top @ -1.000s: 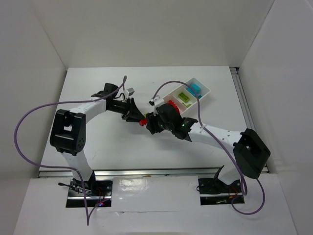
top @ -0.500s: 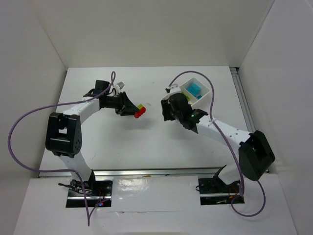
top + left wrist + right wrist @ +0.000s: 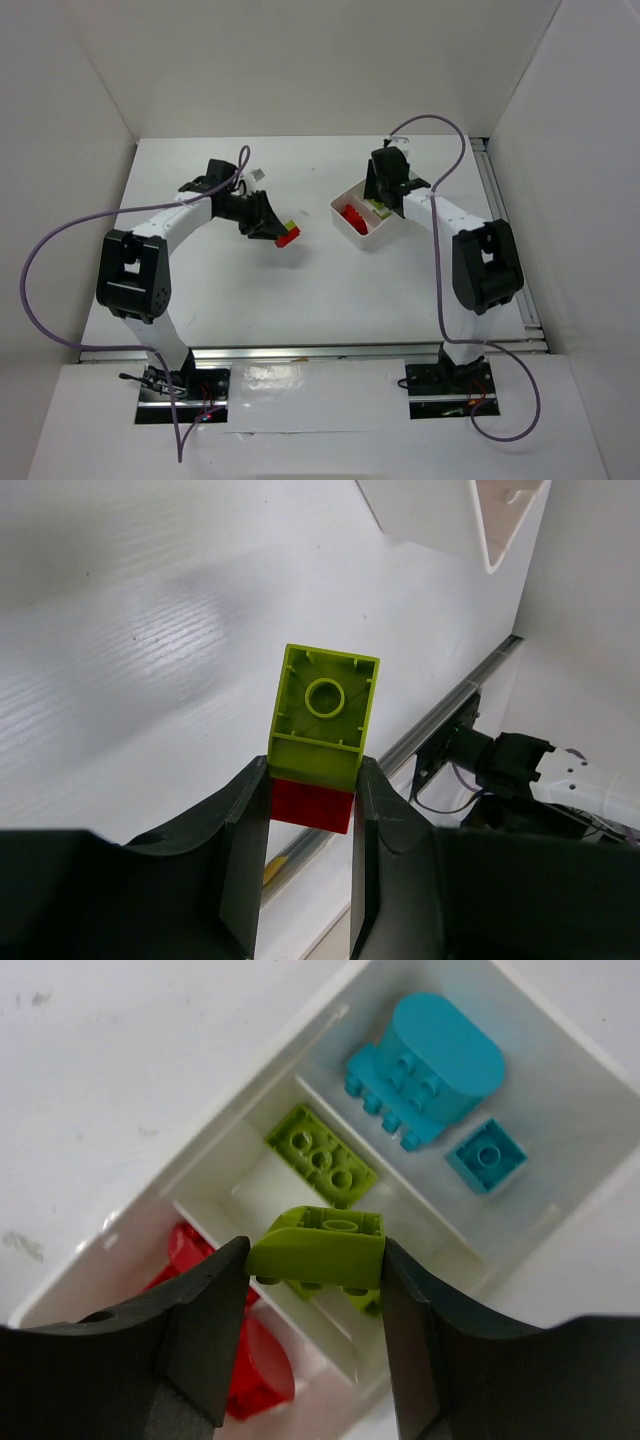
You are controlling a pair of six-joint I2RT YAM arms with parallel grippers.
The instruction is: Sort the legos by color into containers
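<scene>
Left wrist view is showing us the left end effector [image 3: 310,780] pinching a red brick [image 3: 312,805] between its 2 fingers. A lime brick [image 3: 322,705] is sitting joined to the red one just beyond the fingertips, and its hollow underside is facing the camera. We are seeing this pair hanging raised off the bench [image 3: 120,630], which is lying well below the end effector.

Right wrist view is showing us the right end effector [image 3: 315,1260] squeezing a lime sloped brick [image 3: 320,1245] between its fingers. It is hovering over the white tray [image 3: 230,1110], which is lying directly beneath it with 3 compartments. We are placing the held brick roughly over the middle compartment, close to the divider on the red side. Beneath and just ahead of the fingertips, a flat lime brick [image 3: 322,1155] is lying in that middle compartment. Farther ahead, 2 cyan pieces [image 3: 430,1055] are resting in the end compartment. Red pieces [image 3: 260,1370] are lying in the compartment nearest the fingers.
</scene>
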